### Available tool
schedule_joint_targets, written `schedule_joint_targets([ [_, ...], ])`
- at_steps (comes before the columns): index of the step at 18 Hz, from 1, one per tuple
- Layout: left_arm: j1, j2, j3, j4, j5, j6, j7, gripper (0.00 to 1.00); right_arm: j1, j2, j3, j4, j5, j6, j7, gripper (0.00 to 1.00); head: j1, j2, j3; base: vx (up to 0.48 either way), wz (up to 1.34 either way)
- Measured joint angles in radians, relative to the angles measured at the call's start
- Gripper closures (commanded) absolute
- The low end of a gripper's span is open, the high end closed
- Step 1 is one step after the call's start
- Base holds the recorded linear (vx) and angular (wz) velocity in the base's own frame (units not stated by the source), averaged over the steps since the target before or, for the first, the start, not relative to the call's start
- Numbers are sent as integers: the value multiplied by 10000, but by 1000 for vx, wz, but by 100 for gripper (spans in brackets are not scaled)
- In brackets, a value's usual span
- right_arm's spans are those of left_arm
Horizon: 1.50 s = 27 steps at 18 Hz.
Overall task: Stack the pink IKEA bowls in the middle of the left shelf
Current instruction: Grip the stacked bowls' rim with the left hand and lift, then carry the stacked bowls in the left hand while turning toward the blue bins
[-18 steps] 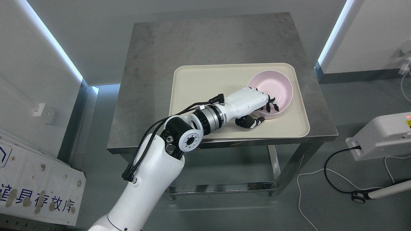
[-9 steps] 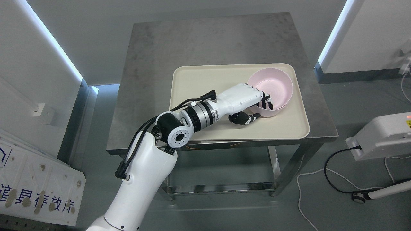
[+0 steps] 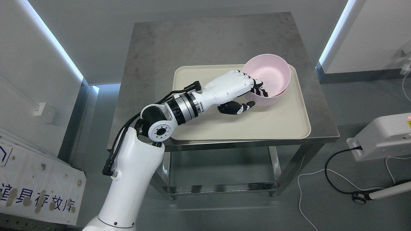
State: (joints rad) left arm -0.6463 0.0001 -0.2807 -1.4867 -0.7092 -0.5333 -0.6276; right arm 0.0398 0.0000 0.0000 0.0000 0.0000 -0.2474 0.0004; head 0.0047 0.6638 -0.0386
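The left hand (image 3: 239, 91) reaches rightward over the cream tray (image 3: 224, 125) on the counter (image 3: 160, 48), fingers hooked inside and thumb outside the pink bowl's (image 3: 269, 72) near rim, pinching it, tilted, near the tray's far-right corner.

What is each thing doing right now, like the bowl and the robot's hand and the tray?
Pink bowl: upright, empty, gripped at its near rim, seemingly raised above the tray.
Left hand: shut on the bowl, fingers hooked inside the rim, thumb outside below.
Tray: lying flat on the table, nothing else on it.
Table: metal, standing level, holding the tray.
Right hand: not in view.
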Motion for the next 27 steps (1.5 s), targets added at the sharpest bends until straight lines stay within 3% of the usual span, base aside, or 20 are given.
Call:
schedule_joint_targets([
  [15, 622, -2, 1639, -377, 548, -2234, -557, 98, 0, 0, 0, 0, 0, -1, 0, 0, 0, 0, 0, -35, -49],
  [21, 1025, -2, 2593, -570, 1140, -2505, -1586, 97, -1, 0, 0, 0, 0, -1, 0, 0, 0, 0, 0, -120, -17],
  [27, 1692, -2, 3361, -757, 1760, -2522, -1816, 100, -1, 0, 0, 0, 0, -2, 0, 0, 0, 0, 0, -233, -120],
])
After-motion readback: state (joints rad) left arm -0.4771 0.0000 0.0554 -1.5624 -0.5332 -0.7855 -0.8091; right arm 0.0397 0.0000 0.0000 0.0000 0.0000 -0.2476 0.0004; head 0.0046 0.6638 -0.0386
